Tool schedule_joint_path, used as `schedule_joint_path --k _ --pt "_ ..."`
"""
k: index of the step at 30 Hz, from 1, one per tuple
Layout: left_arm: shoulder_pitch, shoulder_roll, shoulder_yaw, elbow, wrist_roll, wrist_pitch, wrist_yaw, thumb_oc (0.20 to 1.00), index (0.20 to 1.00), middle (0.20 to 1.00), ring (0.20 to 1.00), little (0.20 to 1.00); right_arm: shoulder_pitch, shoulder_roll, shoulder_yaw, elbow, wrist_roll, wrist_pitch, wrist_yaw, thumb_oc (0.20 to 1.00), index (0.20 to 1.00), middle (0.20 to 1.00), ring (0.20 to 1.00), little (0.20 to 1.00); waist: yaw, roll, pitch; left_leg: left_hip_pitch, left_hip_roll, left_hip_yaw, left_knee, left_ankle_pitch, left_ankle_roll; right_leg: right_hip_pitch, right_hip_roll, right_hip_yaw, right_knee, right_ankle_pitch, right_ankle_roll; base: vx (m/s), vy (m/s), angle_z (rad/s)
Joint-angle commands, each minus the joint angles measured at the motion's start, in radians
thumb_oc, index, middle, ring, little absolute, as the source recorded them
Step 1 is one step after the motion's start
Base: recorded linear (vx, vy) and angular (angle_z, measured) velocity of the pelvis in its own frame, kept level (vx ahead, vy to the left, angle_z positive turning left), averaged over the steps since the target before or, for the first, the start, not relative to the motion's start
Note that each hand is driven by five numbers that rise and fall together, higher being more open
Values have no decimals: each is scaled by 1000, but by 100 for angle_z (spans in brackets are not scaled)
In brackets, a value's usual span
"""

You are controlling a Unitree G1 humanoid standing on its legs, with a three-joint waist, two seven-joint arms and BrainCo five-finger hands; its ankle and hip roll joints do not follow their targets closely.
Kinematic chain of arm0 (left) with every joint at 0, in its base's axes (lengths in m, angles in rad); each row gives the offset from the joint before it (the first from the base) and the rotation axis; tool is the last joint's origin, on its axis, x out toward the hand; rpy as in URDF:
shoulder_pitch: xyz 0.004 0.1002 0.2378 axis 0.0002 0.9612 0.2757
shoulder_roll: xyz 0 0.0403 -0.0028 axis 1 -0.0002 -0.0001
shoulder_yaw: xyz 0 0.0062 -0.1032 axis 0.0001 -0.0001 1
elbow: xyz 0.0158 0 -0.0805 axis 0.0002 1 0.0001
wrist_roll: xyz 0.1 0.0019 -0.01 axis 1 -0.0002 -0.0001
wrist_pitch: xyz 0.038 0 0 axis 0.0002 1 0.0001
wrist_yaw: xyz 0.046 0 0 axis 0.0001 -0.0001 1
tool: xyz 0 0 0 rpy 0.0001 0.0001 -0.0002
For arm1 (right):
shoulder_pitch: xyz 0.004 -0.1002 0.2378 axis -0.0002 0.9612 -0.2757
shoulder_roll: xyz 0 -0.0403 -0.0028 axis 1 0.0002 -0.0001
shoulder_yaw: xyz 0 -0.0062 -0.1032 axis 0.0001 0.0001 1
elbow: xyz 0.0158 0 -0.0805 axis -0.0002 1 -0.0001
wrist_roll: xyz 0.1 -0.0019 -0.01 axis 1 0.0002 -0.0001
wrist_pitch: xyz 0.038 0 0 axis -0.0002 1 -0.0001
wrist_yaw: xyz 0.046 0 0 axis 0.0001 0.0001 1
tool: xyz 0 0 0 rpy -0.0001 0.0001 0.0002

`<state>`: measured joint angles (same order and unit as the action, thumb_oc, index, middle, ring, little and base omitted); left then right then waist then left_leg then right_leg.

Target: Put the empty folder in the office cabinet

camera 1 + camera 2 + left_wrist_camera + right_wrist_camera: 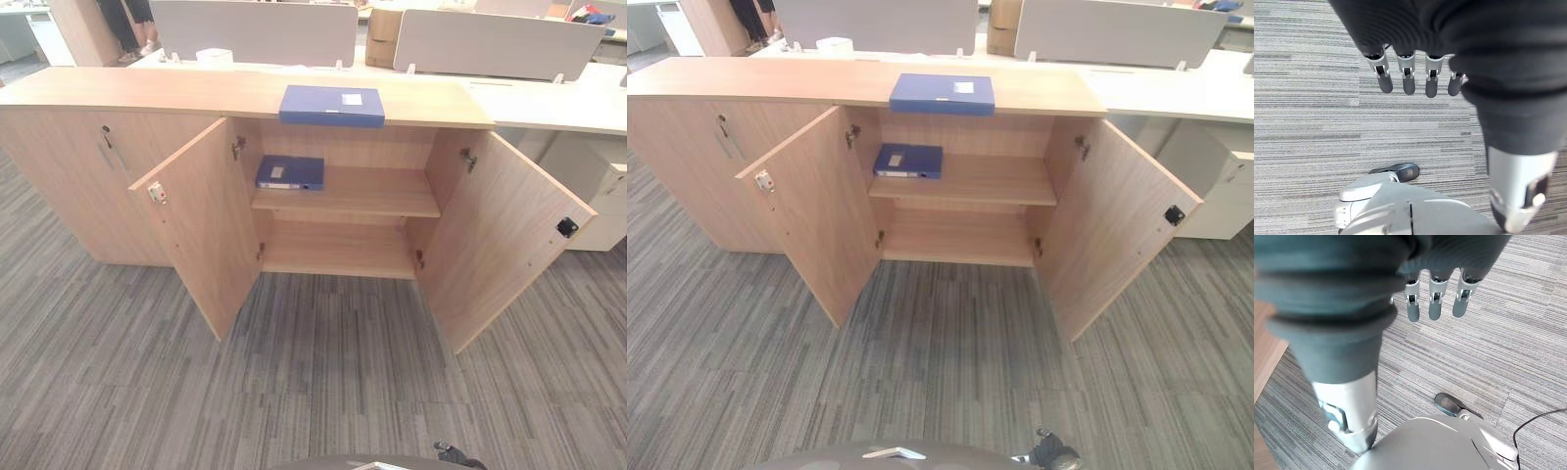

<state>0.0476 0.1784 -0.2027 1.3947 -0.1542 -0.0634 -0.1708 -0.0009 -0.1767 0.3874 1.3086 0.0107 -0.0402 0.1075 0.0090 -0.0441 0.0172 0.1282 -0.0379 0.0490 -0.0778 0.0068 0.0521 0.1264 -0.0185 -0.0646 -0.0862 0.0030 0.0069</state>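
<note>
A blue folder [331, 105] lies flat on top of the wooden office cabinet [118, 90], above its open right bay. Both cabinet doors, the left one [196, 220] and the right one [500, 240], stand wide open. A second blue folder [290, 172] rests on the left end of the upper shelf [377, 196] inside. My left hand [1409, 73] hangs over the carpet with straight fingers, holding nothing. In its wrist view my right hand [1435, 296] also hangs down open and empty, close to the cabinet.
Grey striped carpet [323, 372] stretches between me and the cabinet. Behind the cabinet run white desks [549, 98] with grey partition screens [495, 44]. A person's legs [127, 24] stand at the far left back. The lower shelf [338, 250] holds nothing.
</note>
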Motion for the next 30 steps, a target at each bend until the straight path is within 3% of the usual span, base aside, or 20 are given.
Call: schedule_joint_path --k 1,30 --pt "-47 -25 -2 71 -12 -4 -2 1000 1000 1000 1000 1000 -15 -28 39 59 -6 -5 4 1000 1000 1000 1000 1000 9 29 -4 3 30 26 -9 -38 -70 -9 -19 -18 -1 5 74 0 0 0" --pt "-40 -13 9 76 -9 1 3 1000 1000 1000 1000 1000 -11 -31 48 55 -17 -1 10 1000 1000 1000 1000 1000 16 28 9 1 39 23 -9 -34 -76 -8 -10 -26 -1 -2 66 1 -7 0"
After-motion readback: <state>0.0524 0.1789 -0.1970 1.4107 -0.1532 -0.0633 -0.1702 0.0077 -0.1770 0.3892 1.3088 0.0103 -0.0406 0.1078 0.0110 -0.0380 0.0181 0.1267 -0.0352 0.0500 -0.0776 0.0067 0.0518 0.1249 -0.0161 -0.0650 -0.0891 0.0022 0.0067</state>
